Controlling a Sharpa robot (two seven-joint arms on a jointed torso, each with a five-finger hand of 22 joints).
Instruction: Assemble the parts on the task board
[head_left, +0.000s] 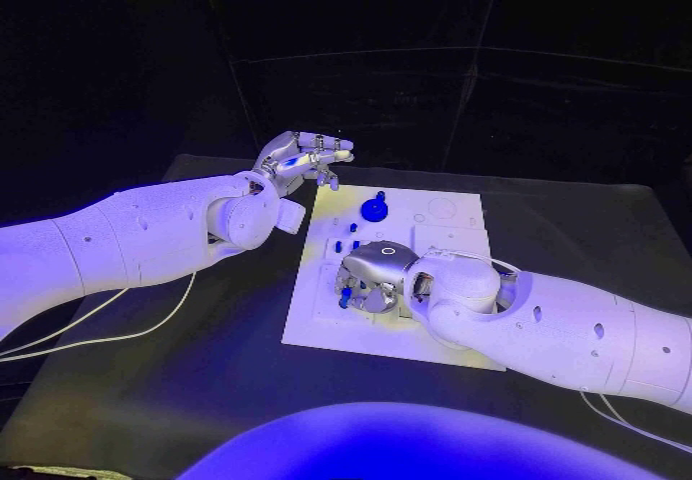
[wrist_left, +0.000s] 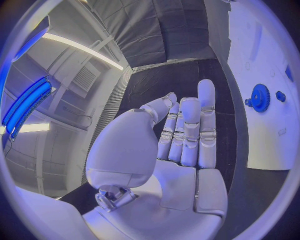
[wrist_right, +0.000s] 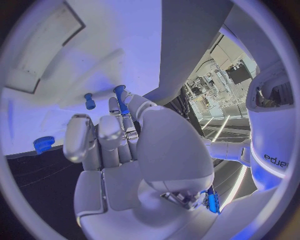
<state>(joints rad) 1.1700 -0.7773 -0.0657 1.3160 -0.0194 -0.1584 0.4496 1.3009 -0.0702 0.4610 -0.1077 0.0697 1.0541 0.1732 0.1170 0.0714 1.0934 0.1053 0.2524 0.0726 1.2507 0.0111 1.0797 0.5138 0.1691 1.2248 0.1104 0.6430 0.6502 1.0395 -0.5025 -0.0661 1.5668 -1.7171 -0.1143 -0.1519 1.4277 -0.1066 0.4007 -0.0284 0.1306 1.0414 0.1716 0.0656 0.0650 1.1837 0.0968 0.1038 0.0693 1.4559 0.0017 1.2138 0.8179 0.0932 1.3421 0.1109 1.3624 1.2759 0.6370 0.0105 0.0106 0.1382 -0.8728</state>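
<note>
The white board (head_left: 387, 335) lies in the middle of the black tabletop (head_left: 173, 400), and both arms reach over it from opposite sides. The right hand (head_left: 372, 280) hovers over the near half of the board, fingers (wrist_right: 103, 137) curled above the small blue pieces. In the right wrist view a slim blue peg (wrist_right: 120, 99) stands up on the board just beyond the fingertips, not gripped by them. A second short blue peg (wrist_right: 89, 101) stands free on the board just beside it, and a blue knurled cap (wrist_right: 42, 144) rests near the board's edge.

The left hand (head_left: 300, 160) hovers off the far left corner of the board, above the tabletop, fingers (wrist_left: 187, 130) straight, close together and holding nothing. It seems parked there to keep clear of the working hand while staying near the blue gear (head_left: 374, 209), which sits on the far part of the board. Several small blue pieces stand between the gear and the right hand. The board's moulded recesses near the gear look unfilled, so the assembly appears far from finished.
</note>
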